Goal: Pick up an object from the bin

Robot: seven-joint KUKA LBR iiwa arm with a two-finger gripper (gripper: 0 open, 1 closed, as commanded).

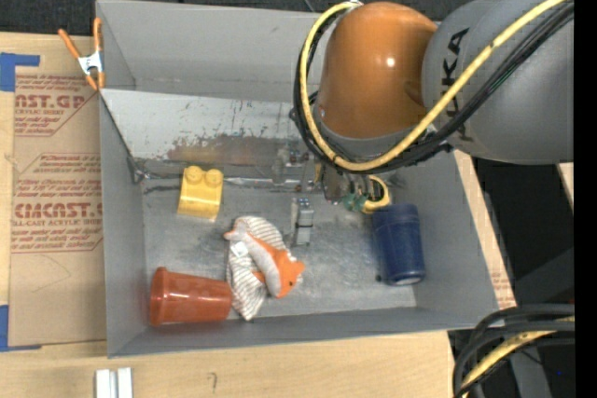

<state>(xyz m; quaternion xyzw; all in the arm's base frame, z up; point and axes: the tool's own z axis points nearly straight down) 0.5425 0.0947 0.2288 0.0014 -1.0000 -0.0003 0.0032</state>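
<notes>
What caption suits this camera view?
Robot gripper hangs in a grey bin amid yellow block, striped orange toy, blue can and orange cup.

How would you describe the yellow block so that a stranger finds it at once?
In the grey bin, look along the left wall toward the back. A small yellow brick with two studs on top sits there on the floor. It alone is boxy and yellow; the orange cup nearer the front is round.
</notes>
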